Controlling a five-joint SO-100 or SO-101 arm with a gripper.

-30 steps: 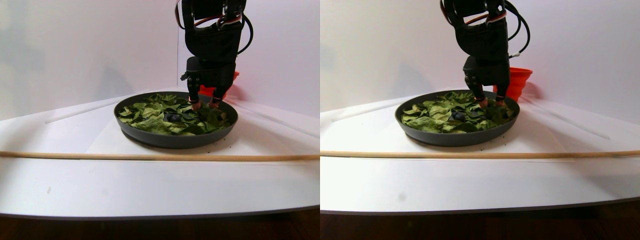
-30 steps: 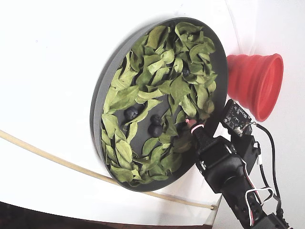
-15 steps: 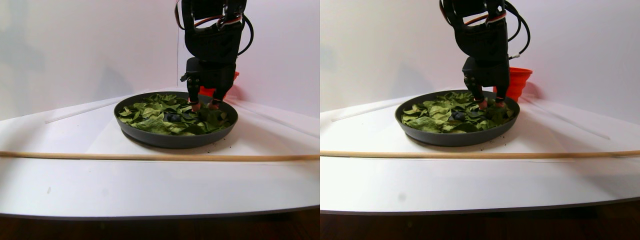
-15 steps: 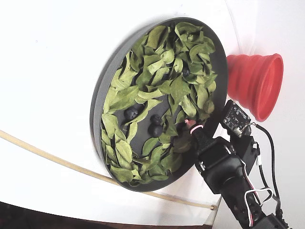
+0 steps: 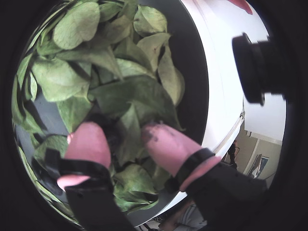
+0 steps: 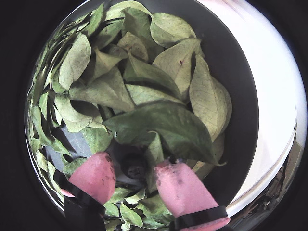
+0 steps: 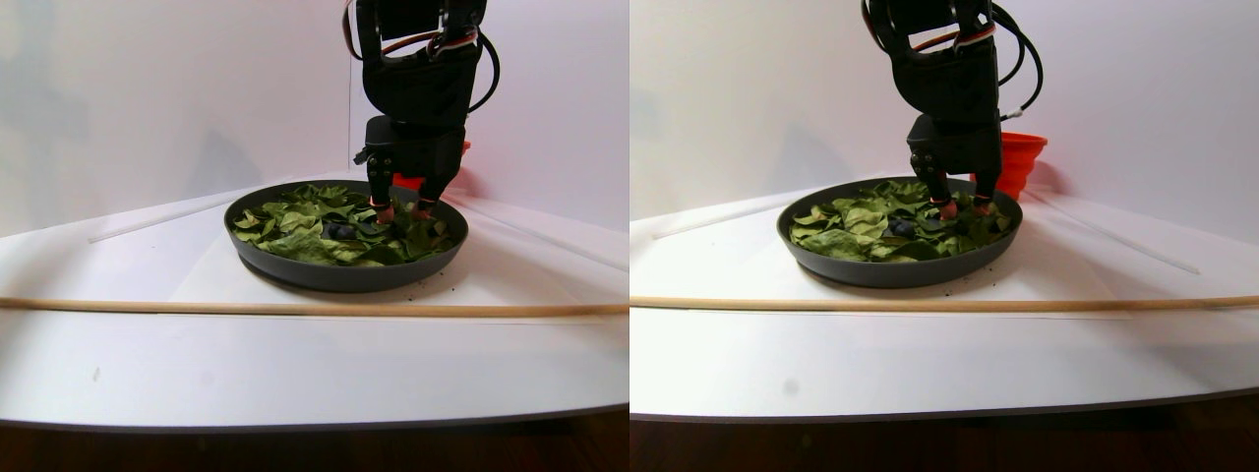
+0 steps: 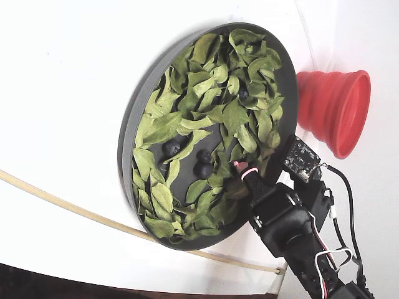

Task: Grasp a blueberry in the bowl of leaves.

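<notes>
Wrist view: leaves (image 6: 163,127) overlap blueberry (image 6: 134,167) (partly hidden).

I count one bowl (image 8: 128,134), dark grey, on the bench (image 8: 62,75). The leaves (image 8: 212,93) in it are too many and too overlapped for me to number. In the fixed view I make out three blueberries clearly: one (image 8: 171,148) at about nine o'clock of the bowl's middle and two (image 8: 202,169) touching just beside it. A fourth dark spot (image 8: 243,94) toward one o'clock may be another; I cannot tell. One red cup (image 8: 336,109). One wooden rod (image 7: 295,308). One hand (image 8: 243,169), two pink fingertips (image 6: 94,175).
</notes>
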